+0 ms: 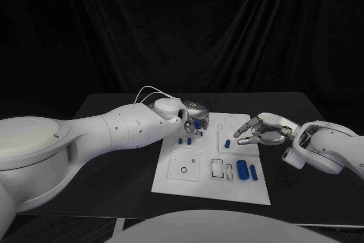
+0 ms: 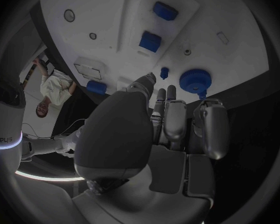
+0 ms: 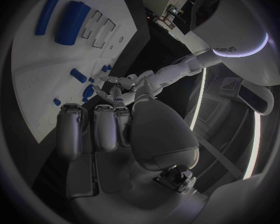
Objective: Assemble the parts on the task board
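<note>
The black tabletop (image 1: pixel 113 164) is carrying the task board (image 1: pixel 182 188), a flat white rectangular plate with smooth matte panels, cut-out slots and small round holes, lying at the middle between the two arms. The left hand (image 1: pixel 191 117), silver and metallic on a glossy white arm, is hanging over the board's far left corner; its fingers (image 2: pixel 175 117) are lying close together and pointing down at the board, and whether anything is pinched between them cannot be told. A round blue part (image 2: pixel 195 79) with a ribbed rim is sitting on the board just beyond those fingertips in the left wrist view, with a small blue peg (image 2: pixel 164 73) close beside it. The right hand (image 1: pixel 262 131) is hovering over the board's far right edge with its fingers spread and slightly curled, holding nothing. A short blue part (image 1: pixel 226 144) is standing on the board just below its fingertips, apart from them. Well nearer the robot, a thick blue cylinder (image 1: pixel 243 169) and a slimmer blue rod (image 1: pixel 254 173) are lying side by side at the board's right edge. Two small blue pegs (image 1: pixel 184 141) are standing near the board's left edge, just below the left hand.
</note>
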{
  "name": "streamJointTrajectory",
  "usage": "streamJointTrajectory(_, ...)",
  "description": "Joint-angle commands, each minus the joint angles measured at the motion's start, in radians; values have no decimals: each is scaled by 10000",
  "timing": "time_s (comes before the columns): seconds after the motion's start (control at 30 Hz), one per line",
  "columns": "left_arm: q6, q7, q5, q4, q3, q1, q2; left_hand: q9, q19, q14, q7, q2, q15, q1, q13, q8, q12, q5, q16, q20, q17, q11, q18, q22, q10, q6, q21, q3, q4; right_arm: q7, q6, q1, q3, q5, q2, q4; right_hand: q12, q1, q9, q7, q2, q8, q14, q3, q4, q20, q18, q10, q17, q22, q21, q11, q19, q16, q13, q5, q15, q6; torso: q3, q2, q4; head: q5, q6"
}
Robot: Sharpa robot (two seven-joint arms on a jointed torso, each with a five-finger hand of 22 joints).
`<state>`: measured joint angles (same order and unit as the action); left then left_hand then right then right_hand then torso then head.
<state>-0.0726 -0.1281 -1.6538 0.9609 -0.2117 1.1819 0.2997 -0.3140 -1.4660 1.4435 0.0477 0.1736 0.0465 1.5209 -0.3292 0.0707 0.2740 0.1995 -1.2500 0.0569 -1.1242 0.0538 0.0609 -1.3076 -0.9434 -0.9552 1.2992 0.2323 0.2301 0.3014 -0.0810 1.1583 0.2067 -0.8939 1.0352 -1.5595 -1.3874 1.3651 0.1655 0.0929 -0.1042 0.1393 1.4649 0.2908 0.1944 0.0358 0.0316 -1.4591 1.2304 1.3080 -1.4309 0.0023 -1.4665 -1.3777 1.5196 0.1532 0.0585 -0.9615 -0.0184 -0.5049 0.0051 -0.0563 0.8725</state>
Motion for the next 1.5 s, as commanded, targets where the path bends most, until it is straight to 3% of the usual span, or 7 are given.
streamJointTrajectory(0.03,342,173,-24,-87,11,-35,-61,14,-132,-6,-52,80,-50,-35,-33,-35,73,43,-42,81,-25,53,-34,-1861,65,31,-18,91,-8,-14,133,-23,-4,11,-14,17,137,472,-9,6,-487,30,454,53,21,91,44,-199,10,2149,41,11,-417,-1,-2269,1,61,-54,0,1,-1,-23,2)
streamJointTrajectory(0.23,346,209,-24,-171,12,-71,-89,58,-121,-41,-40,78,-68,-60,-255,-68,240,59,-82,104,6,56,-29,-1858,46,238,-41,194,-89,-9,144,-24,-4,11,-29,40,128,460,-11,3,-491,27,457,63,28,93,42,-203,19,2151,35,8,-420,-8,-2256,-15,62,-52,0,-2,-1,8,2)
streamJointTrajectory(0.87,188,262,-24,-461,12,-175,-287,50,-110,-89,-9,-112,-36,-11,-604,12,481,260,-17,91,220,19,-11,-1836,-26,188,-117,589,-266,-11,162,-27,-4,11,-61,90,130,462,-12,1,-496,27,457,64,26,93,44,-202,15,2148,43,9,-417,-6,-2261,-16,62,-54,-2,-1,4,26,2)
streamJointTrajectory(1.0,170,208,-24,-581,12,-226,-365,50,-136,-14,4,-114,-9,-13,-676,8,542,319,-85,68,171,1,-17,-1844,-108,192,-80,677,-324,-24,182,-28,-4,11,-65,97,130,462,-12,1,-496,27,457,64,26,93,44,-202,15,2148,43,9,-417,-6,-2261,-16,62,-54,0,-9,-7,-13,2)
streamJointTrajectory(1.5,139,175,-23,-734,13,-324,-461,67,-158,46,58,-72,43,-127,-864,-27,700,290,-56,19,274,-59,-15,-1835,-326,299,-104,803,-408,-34,224,-50,-4,11,-111,179,138,471,-14,-1,-504,27,456,64,20,94,46,-198,7,2147,47,9,-416,-3,-2273,-10,62,-58,1,-9,2,65,2)
